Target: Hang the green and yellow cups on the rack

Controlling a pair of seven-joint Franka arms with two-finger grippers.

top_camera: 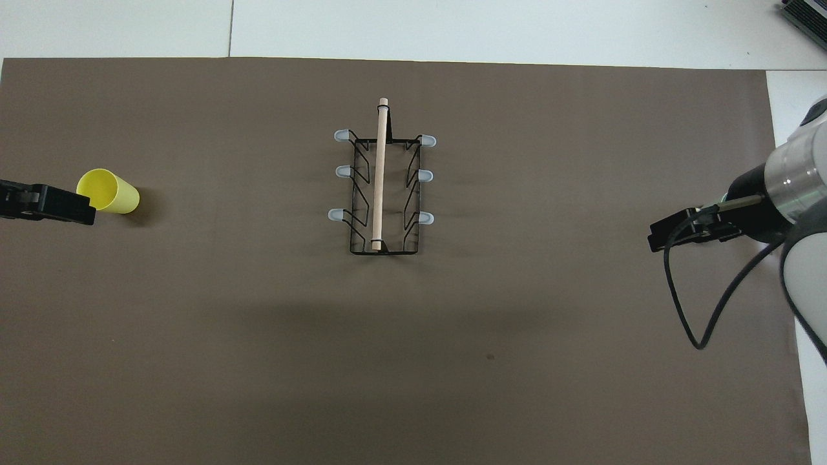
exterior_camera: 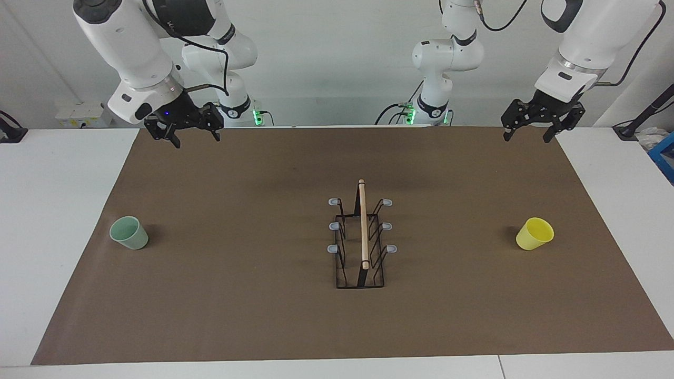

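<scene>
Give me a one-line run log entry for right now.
left gripper open, raised, empty | right gripper open, raised, empty | green cup, yellow cup on brown mat | rack centre, prongs bare

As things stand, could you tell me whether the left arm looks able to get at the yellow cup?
Probably yes. The yellow cup stands alone on the mat at the left arm's end of the table, well apart from the rack. The left gripper hangs open above that end, empty, with nothing between it and the cup.

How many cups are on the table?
2. The pale mint green plastic cup stands on the brown mat toward the right arm's end; the bright yellow plastic cup toward the left arm's end. The black wire rack between them holds none.
</scene>
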